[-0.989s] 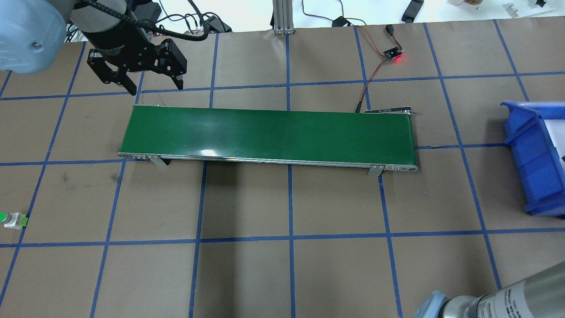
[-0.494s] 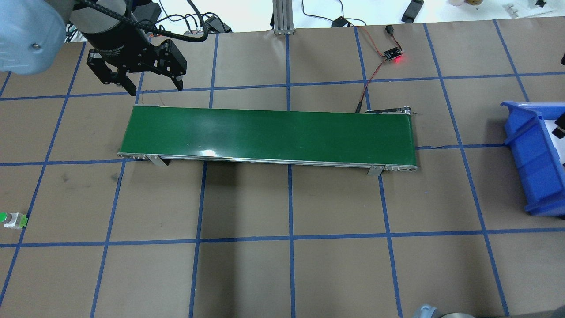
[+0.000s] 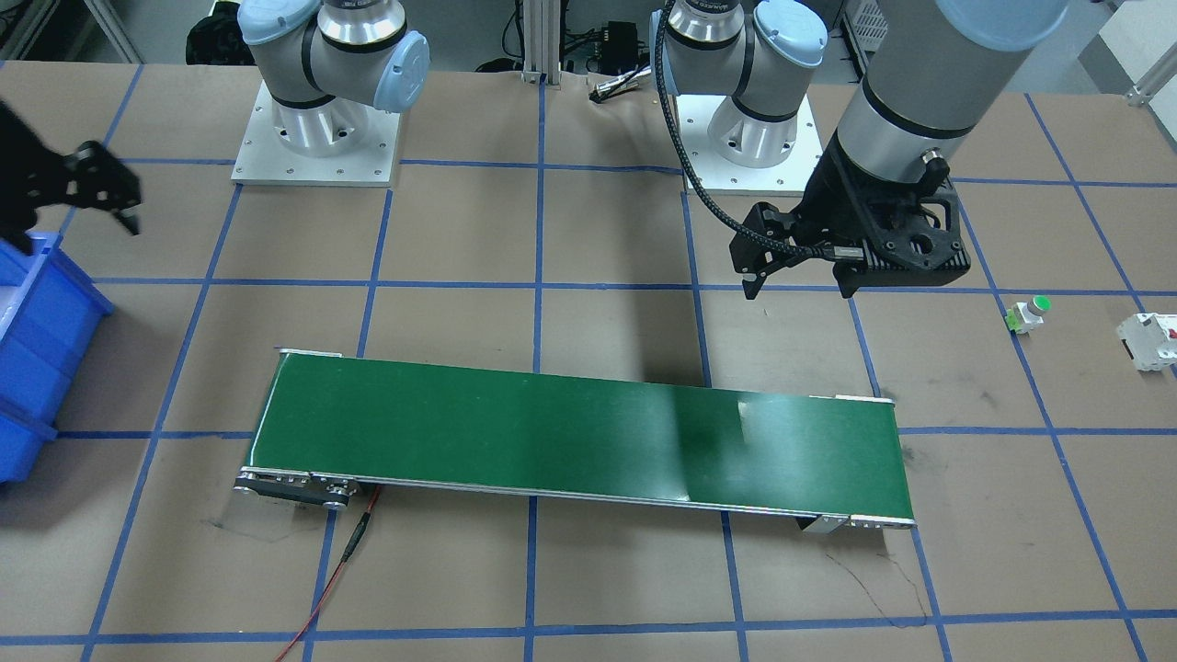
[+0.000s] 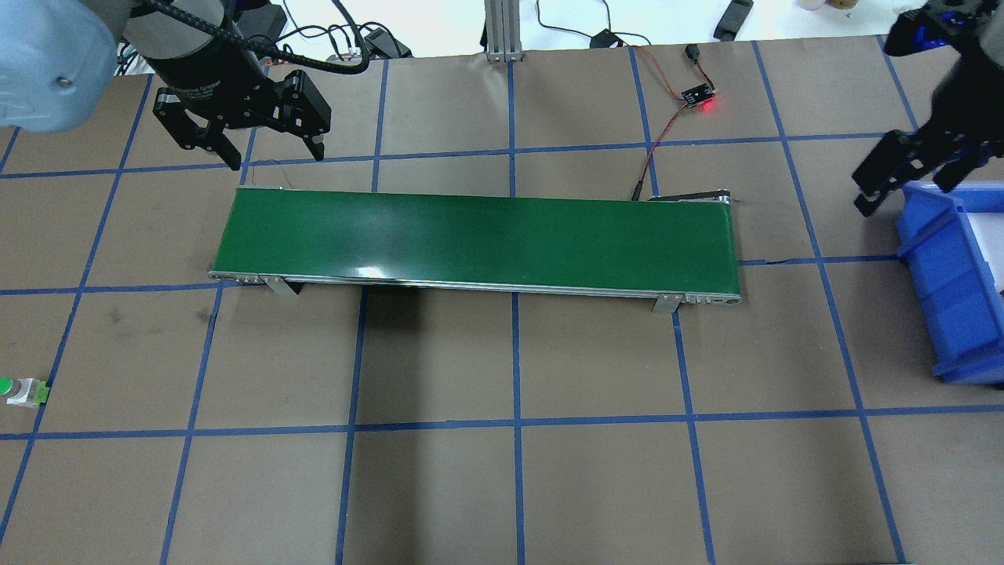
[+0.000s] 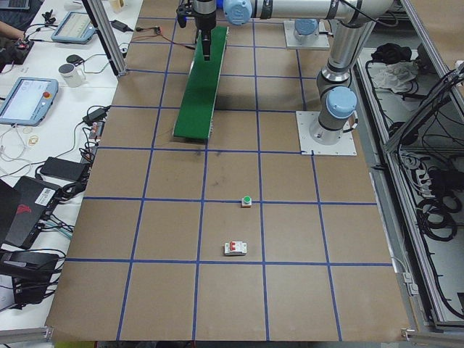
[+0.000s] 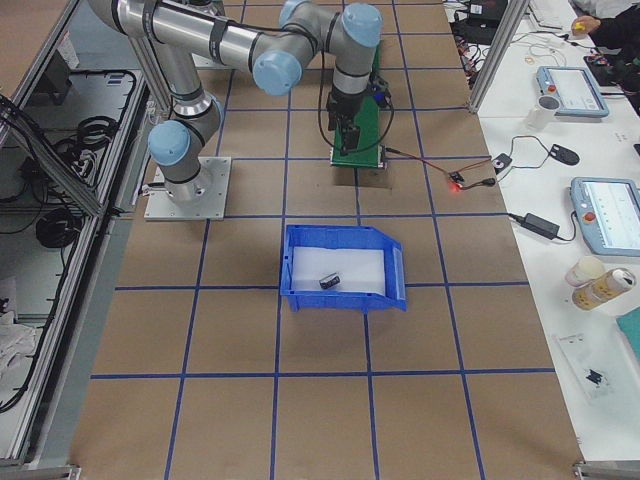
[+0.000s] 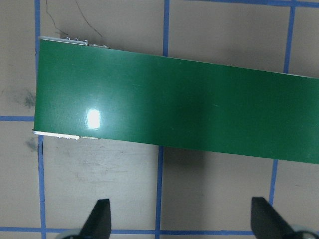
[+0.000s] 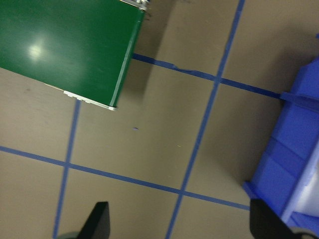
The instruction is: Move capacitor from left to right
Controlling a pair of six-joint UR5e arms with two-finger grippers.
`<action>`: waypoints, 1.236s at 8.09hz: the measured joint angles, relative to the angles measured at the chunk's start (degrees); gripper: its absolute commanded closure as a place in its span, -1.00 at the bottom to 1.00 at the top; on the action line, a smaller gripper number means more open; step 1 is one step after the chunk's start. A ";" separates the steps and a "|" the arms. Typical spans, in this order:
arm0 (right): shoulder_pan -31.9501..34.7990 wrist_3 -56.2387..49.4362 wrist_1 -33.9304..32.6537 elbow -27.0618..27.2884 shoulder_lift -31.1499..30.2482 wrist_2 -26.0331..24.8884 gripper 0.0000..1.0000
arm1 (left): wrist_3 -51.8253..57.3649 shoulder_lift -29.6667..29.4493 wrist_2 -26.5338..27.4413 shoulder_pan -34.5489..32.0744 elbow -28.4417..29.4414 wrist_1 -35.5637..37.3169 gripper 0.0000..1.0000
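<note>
The capacitor (image 6: pixel 329 281) is a small dark part lying on the white floor of the blue bin (image 6: pixel 345 299), seen only in the exterior right view. My right gripper (image 4: pixel 903 192) hangs open and empty in the air beside the bin's (image 4: pixel 937 275) left wall; it also shows in the front-facing view (image 3: pixel 92 198). Its wrist view shows two spread fingertips (image 8: pixel 97 221) over bare table. My left gripper (image 4: pixel 274 155) is open and empty past the far left corner of the green conveyor belt (image 4: pixel 478 239).
A small white part with a green cap (image 4: pixel 20 390) and a white breaker (image 3: pixel 1149 340) lie on the table's left side. A sensor board with a red light (image 4: pixel 698 98) and its wires lie behind the belt's right end.
My right gripper has come into the overhead view at the upper right, beside the bin, and the right forearm has left the bottom edge. The left gripper has barely moved.
</note>
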 measured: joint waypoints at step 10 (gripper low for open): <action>19.55 25.33 4.90 -4.09 -0.72 3.40 -1.00 | -0.02 -0.06 -0.09 0.00 -0.05 0.01 -1.00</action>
